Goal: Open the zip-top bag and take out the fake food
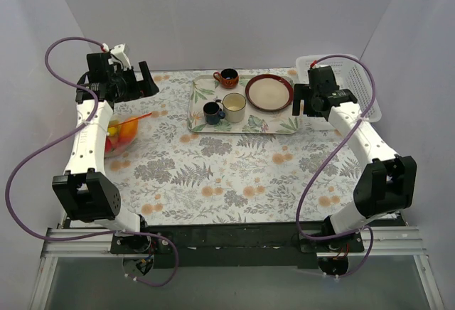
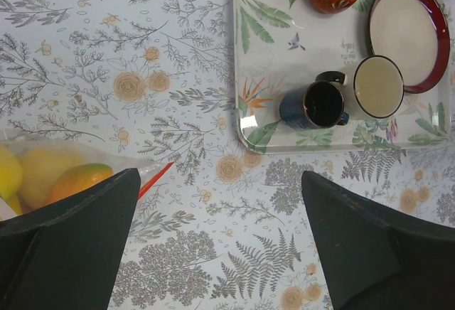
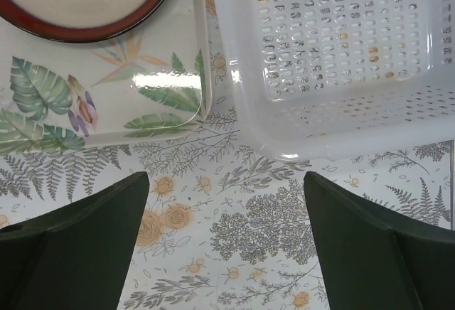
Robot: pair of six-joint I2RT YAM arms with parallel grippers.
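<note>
The zip-top bag [image 1: 121, 134] lies on the flowered table at the left. Its red-orange zip strip [image 1: 136, 119] points right, and the mouth looks shut. Fake food [image 1: 122, 132], yellow and orange-red pieces, shows through the plastic. In the left wrist view the bag [image 2: 67, 157] is at the left edge, with a yellow fruit [image 2: 43, 171], an orange-yellow fruit [image 2: 77, 180] and the strip end [image 2: 155, 180]. My left gripper [image 1: 142, 82] [image 2: 220, 242] is open and empty, held above the table behind and to the right of the bag. My right gripper [image 1: 302, 102] [image 3: 224, 242] is open and empty at the far right.
A leaf-print tray [image 1: 202, 121] at the back centre holds an orange cup [image 1: 227, 77], a dark blue cup [image 1: 212, 112], a cream cup [image 1: 234, 107] and a red-rimmed plate [image 1: 269, 92]. A white slotted basket [image 1: 355, 82] [image 3: 341, 61] stands at the back right, just beyond my right gripper.
</note>
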